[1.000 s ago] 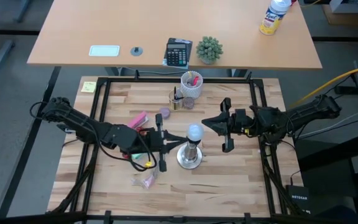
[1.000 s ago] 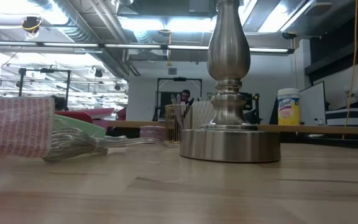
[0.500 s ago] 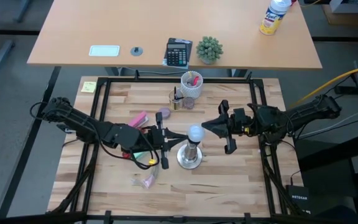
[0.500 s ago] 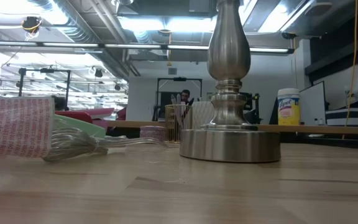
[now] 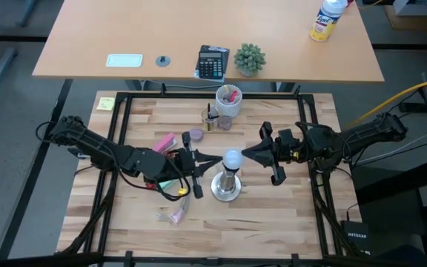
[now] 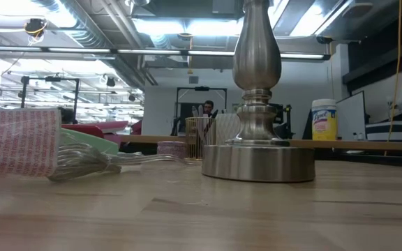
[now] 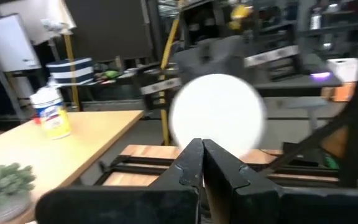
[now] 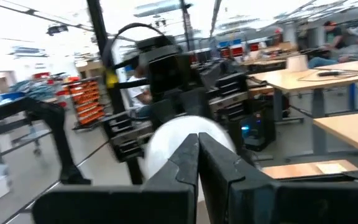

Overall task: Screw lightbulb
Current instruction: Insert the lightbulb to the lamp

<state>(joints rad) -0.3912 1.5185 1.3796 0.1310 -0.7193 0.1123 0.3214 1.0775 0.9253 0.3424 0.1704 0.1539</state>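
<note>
The frosted white lightbulb [image 5: 232,157] sits upright on top of the silvery socket stand [image 5: 227,185], whose round base [image 6: 258,162] rests on the wooden table. My left gripper [image 5: 219,161] reaches in level from the table's left, shut, its tips at the globe's left side. My right gripper [image 5: 244,154] reaches in level from the right, also shut, its tips at the globe's right side. Each wrist view shows the globe [image 7: 219,106] [image 8: 166,140] just beyond the closed fingers. The low view shows the stand but not the bulb. My left gripper [image 7: 202,144] has its shut fingertips against the globe's left side [image 7: 188,127], coming level from the table's left. The bulb stays upright on the stand. My right gripper [image 8: 198,138] has its shut fingertips against the globe's right side [image 8: 173,143], coming level from the table's right.
A white cup of pens [image 5: 228,100], a small mesh cup [image 5: 210,119] and a purple tape roll [image 5: 196,135] stand behind the stand. A pink item [image 5: 164,142] and a crumpled plastic packet [image 5: 173,215] lie at the left. A black frame [image 5: 121,119] borders the table.
Both grippers have stayed at the bulb and turned at the wrist: the right one has rolled about its own axis, the left one has swung slightly. The bulb and stand stay in place. Both grippers stay shut.
</note>
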